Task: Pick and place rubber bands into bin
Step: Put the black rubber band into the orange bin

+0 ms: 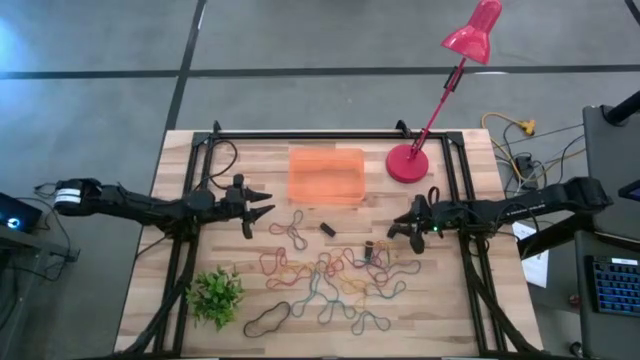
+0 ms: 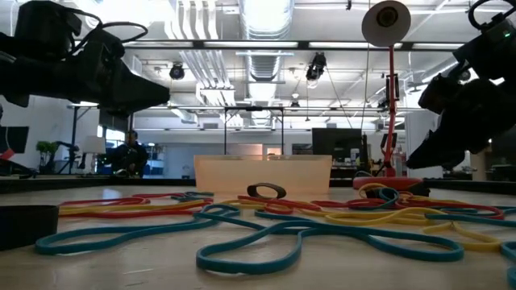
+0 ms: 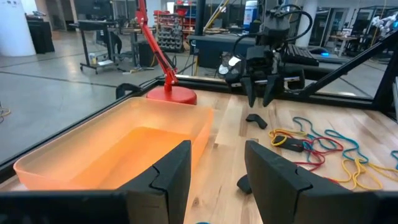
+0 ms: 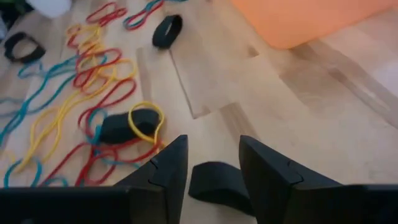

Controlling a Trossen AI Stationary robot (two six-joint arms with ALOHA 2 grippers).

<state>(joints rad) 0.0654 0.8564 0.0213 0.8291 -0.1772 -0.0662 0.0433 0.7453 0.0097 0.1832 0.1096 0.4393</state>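
Orange bin (image 1: 326, 174) at upper centre, rubber bands (image 1: 335, 280) strewn across the counter (image 1: 450, 300) below, left claw (image 1: 262, 203) open centre-left, right claw (image 1: 396, 225) open over a black band (image 4: 214, 182)

place: robotics lab / workshop | evidence: exposed ceiling ducts (image 2: 266, 32), equipment racks (image 3: 171, 25), concrete floor (image 1: 90, 110)

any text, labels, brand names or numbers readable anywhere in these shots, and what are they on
None can be read.
The bin, the rubber bands, the red lamp and the wooden table carry no visible print.
Both grippers, left and right, show no legible marking.
Shelves and equipment in the room behind may carry labels, but they are too small and blurred to read.
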